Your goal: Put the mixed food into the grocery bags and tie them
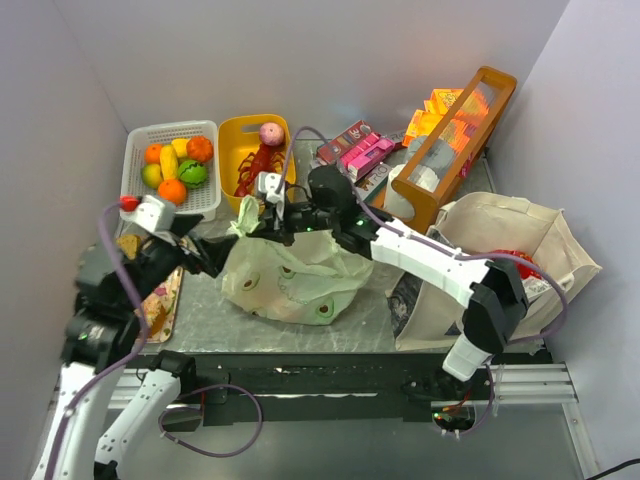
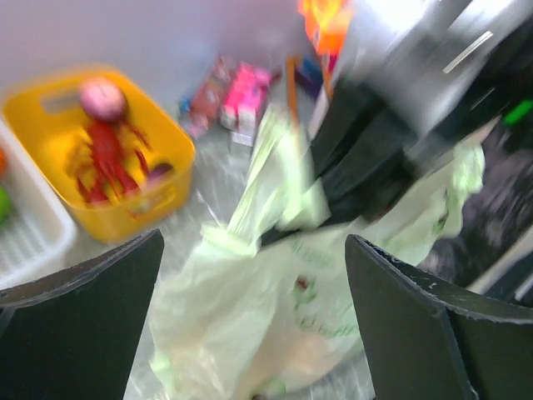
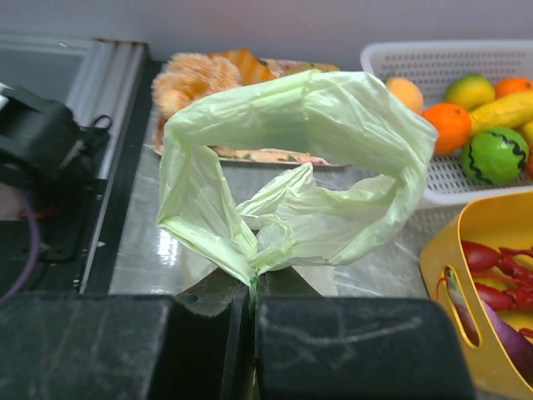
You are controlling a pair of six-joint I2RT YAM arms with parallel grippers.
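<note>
Pale green bag (image 1: pixel 285 280), thin, crinkly, translucent, bulging

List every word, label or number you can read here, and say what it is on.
Nothing reads clearly.
Thin pale green plastic bag: green print, too blurred.
Flat pink and maroon cardboard boxes: lettering too small.
Beige canvas tote: black panel's print too small.
</note>
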